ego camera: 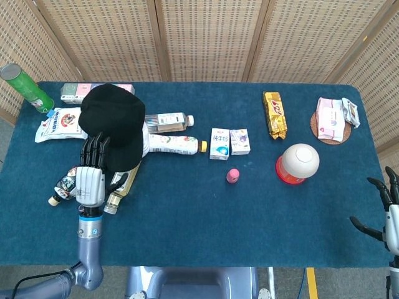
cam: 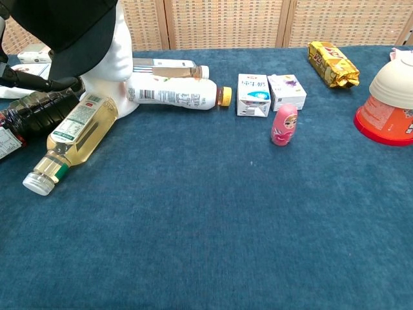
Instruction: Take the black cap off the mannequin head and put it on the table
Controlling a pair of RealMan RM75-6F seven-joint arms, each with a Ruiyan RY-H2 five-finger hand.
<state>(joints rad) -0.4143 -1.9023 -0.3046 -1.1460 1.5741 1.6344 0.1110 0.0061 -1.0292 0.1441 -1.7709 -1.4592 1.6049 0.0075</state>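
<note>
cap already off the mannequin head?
No, in the chest view the black cap sits on the white mannequin head, brim pointing down and to the left.

Bottles crowd mannequin head base, right and front; cartons, pink doll mid-table; blue cloth near edge open

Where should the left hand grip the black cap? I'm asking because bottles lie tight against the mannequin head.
Probably the brim. It juts out from the mannequin head toward the table's near-left, stiff and free of the head, above the bottles. The left hand is already on that side, fingers spread, so come from there, pinch the brim's edge, and lift the black cap up and off.
</note>
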